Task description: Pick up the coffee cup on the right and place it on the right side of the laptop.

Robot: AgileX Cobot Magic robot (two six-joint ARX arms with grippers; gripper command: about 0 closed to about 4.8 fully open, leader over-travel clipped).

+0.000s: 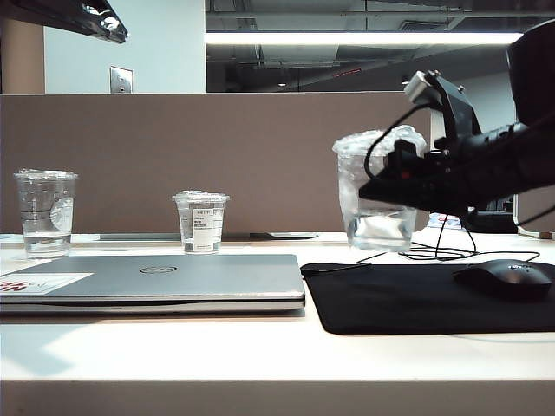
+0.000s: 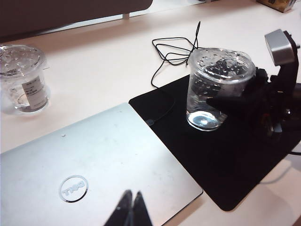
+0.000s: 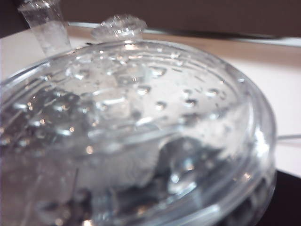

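R gripper (image 1: 375, 192) is clamping the coffee cup (image 1: 375, 192) around its mid wall, jaws on either side, w/ the cup looking lifted clear of the black mouse mat (image 1: 408, 299), between the Dell laptop (image 1: 165, 282) and the black mouse (image 1: 507, 279). From the left wrist view the cup (image 2: 217, 89) is hanging over the mat (image 2: 235, 155), near the laptop's (image 2: 89, 174) right edge.

Handling, as a guess: thin clear plastic, so soft walls that'll buckle if squeezed hard; a bit of water at the bottom keeps weight low, fairly light overall. Droplets under the crinkled lid (image 3: 141, 108) suggest a wet, slippery surface. Mid-wall grip seems sensible; rim is stiffer but the lid could pop.

L gripper (image 2: 131, 209) is hovering over the laptop's near edge, tips nearly touching, holding nothing.

Hard to make out: right wrist view is almost all lid, blurred, fingers not visible there. Exterior view hides the far jaw behind the cup. The labelled cup (image 1: 201, 222) and the sticker cup (image 1: 45, 212) are standing well apart behind the laptop.
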